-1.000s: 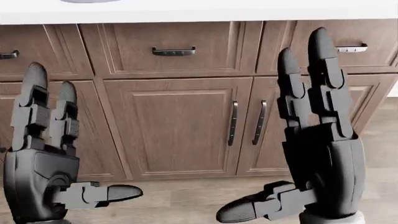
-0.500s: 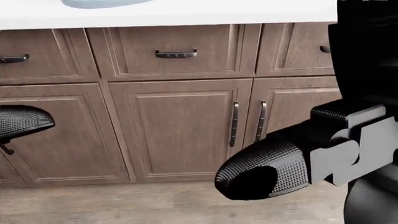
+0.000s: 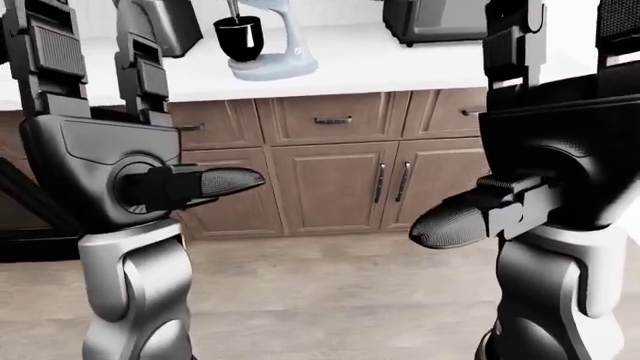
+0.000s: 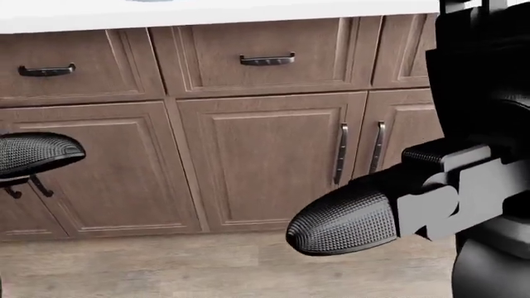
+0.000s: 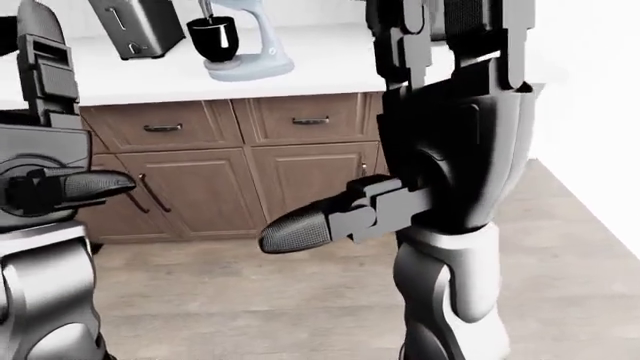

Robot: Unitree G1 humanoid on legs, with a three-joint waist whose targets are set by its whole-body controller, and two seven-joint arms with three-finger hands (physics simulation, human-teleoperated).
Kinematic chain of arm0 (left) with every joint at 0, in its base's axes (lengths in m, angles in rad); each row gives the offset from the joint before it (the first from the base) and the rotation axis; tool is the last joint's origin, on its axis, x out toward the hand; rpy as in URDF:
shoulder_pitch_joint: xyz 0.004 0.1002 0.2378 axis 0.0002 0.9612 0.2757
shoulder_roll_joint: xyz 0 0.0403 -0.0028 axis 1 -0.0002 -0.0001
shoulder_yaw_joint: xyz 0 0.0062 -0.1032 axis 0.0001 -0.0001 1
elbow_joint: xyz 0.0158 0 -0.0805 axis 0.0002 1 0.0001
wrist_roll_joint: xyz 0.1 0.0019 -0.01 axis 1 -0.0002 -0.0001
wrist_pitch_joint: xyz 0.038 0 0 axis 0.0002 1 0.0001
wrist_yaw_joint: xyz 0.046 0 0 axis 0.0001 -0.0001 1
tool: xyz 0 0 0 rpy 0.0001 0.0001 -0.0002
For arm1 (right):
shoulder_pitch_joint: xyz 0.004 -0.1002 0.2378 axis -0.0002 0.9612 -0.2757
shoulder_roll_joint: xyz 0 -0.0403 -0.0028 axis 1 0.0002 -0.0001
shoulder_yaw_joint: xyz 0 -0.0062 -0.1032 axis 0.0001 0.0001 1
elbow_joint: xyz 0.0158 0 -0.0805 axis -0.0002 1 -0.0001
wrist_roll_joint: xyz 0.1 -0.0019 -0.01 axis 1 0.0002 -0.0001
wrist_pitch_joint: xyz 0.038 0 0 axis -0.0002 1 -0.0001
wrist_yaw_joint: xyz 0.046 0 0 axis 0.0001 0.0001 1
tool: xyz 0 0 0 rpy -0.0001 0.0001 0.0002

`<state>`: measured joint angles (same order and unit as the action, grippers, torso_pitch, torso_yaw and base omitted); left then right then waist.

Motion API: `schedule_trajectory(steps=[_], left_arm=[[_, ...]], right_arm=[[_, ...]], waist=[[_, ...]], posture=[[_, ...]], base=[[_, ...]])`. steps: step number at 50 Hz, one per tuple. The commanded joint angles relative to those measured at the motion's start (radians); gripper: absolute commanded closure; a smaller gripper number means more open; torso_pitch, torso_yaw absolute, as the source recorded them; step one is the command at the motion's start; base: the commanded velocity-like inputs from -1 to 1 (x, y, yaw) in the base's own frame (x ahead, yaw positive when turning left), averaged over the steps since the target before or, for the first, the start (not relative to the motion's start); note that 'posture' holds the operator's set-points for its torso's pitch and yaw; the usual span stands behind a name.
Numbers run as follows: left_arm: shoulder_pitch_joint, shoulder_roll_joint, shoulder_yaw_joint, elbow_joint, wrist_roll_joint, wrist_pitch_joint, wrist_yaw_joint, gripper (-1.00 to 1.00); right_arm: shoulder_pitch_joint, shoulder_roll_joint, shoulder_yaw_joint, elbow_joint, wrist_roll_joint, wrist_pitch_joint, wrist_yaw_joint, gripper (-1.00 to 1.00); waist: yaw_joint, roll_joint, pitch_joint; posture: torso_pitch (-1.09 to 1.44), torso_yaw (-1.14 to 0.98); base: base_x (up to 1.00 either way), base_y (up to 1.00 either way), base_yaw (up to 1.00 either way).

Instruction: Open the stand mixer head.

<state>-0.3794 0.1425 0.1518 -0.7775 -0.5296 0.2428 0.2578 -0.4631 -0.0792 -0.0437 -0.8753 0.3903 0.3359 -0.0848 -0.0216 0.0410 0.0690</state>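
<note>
Stand mixer (image 3: pixel 268 41): pale blue, on white counter (image 3: pixel 380 64), top of left-eye view, left of centre; head cut off by frame edge, can't tell if tilted.
Mixer bowl (image 3: pixel 239 36): black, sits on mixer base, left of its column.
Toaster (image 5: pixel 135 26): dark, tilted, just left of bowl on counter.
Dark appliance (image 3: pixel 430 19): on counter, well right of mixer.
Cabinets (image 4: pixel 265 155): brown wood, drawers over doors, dark handles, under counter.
Left hand (image 3: pixel 95 142): raised, fingers straight up, thumb out sideways; spread wide, holds nothing, well short of mixer.
Right hand (image 5: pixel 450 127): raised close to cams, fingers up, thumb out; also spread, empty.
Floor (image 3: pixel 330 292): light wood planks.
</note>
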Motion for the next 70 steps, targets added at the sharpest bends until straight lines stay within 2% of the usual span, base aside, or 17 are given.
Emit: schedule_trajectory(steps=[1,3,8,12,15,19,23,28,33,38,53,55,58,60,64,66,70], left_arm=[[-0.026,0.011,0.014,-0.023,0.002,-0.019,-0.005,-0.97],[-0.025,0.011,0.014,-0.023,0.004,-0.021,-0.006,-0.97],[-0.028,0.010,0.012,-0.024,0.005,-0.019,-0.005,-0.97],[-0.028,0.009,0.012,-0.015,0.009,-0.024,-0.008,-0.97],[-0.027,0.010,0.012,-0.023,0.010,-0.019,-0.006,-0.98],[-0.030,0.012,0.013,-0.036,0.009,-0.010,0.002,-0.97],[-0.032,0.012,0.014,-0.035,0.008,-0.010,0.002,-0.98],[-0.030,0.012,0.012,-0.037,0.009,-0.010,0.002,-0.97],[-0.025,0.012,0.014,-0.041,0.010,-0.010,0.001,-0.97],[-0.024,0.013,0.018,-0.046,0.006,-0.008,0.004,-0.98],[-0.009,0.010,0.019,-0.032,0.012,-0.027,-0.004,-0.97],[-0.008,0.010,0.020,-0.033,0.009,-0.026,-0.003,-0.97],[-0.003,0.011,0.020,-0.036,0.010,-0.026,-0.004,-0.97],[-0.007,0.011,0.021,-0.034,0.010,-0.026,-0.003,-0.97],[-0.009,0.012,0.023,-0.026,0.009,-0.030,-0.008,-0.97],[-0.008,0.010,0.020,-0.023,0.010,-0.034,-0.007,-0.98],[-0.015,0.011,0.021,-0.017,0.009,-0.034,-0.007,-0.97]], right_arm=[[-0.035,0.003,-0.011,-0.012,0.011,-0.009,-0.003,-1.00],[-0.032,-0.004,-0.005,-0.009,0.001,-0.016,0.000,-1.00],[-0.032,0.005,-0.009,-0.018,0.023,-0.009,-0.010,-1.00],[-0.035,-0.009,-0.013,-0.014,0.022,-0.014,-0.012,-1.00],[-0.032,-0.007,-0.012,-0.017,0.029,-0.011,-0.013,-1.00],[-0.026,-0.008,-0.006,-0.033,0.030,-0.010,-0.009,-1.00],[-0.026,-0.003,-0.007,-0.034,0.031,-0.008,-0.009,-1.00],[-0.025,-0.006,-0.005,-0.035,0.030,-0.006,-0.008,-1.00],[-0.017,0.001,0.001,-0.040,0.030,-0.001,0.004,-1.00],[-0.017,0.001,0.004,-0.046,0.025,0.004,0.005,-1.00],[-0.007,0.016,0.005,-0.048,0.017,-0.004,0.024,-1.00],[0.000,0.009,0.015,-0.046,0.008,-0.003,0.030,-1.00],[0.008,0.010,0.030,-0.036,-0.048,-0.019,0.048,-1.00],[0.013,0.015,0.035,-0.028,-0.080,-0.021,0.061,-1.00],[0.013,0.033,0.024,-0.038,-0.043,-0.010,0.056,-1.00],[0.016,0.026,0.025,-0.034,-0.037,-0.005,0.058,-1.00],[0.018,0.026,0.040,-0.010,-0.091,-0.022,0.075,-1.00]], waist=[[0.009,-0.047,-0.008],[0.024,0.092,-0.052],[0.027,-0.053,-0.003],[0.021,0.012,-0.034],[0.030,-0.069,0.000],[0.023,0.002,-0.039],[0.015,-0.110,-0.019],[-0.028,0.044,-0.016],[0.014,-0.067,-0.001],[0.008,0.007,-0.039],[0.031,-0.041,-0.073],[0.021,-0.032,0.038],[0.019,-0.007,0.072],[0.004,-0.011,-0.034],[0.004,-0.002,-0.065],[0.009,-0.019,0.035],[0.017,-0.016,-0.028]], posture=[[0.00,0.00],[0.00,0.00],[0.00,0.00],[0.00,0.00],[0.00,0.00],[0.00,0.00],[0.00,0.00],[0.00,0.00],[0.00,0.00],[0.00,0.00],[0.00,0.00],[0.00,0.00],[0.00,0.00],[0.00,0.00],[0.00,0.00],[0.00,0.00],[0.00,0.00]], base=[[0.00,0.00,0.00],[0.00,0.00,0.00],[0.00,0.70,0.00],[0.00,0.17,0.00],[0.00,0.67,0.00],[0.00,0.16,0.00],[0.00,0.78,0.00],[0.00,0.09,0.00],[-0.02,0.85,0.00],[0.00,0.10,0.00],[0.03,0.05,0.00],[1.00,0.00,0.00],[0.67,0.00,0.00],[0.00,0.00,0.00],[0.10,0.00,0.00],[1.00,0.00,0.00],[0.35,0.00,0.00]])
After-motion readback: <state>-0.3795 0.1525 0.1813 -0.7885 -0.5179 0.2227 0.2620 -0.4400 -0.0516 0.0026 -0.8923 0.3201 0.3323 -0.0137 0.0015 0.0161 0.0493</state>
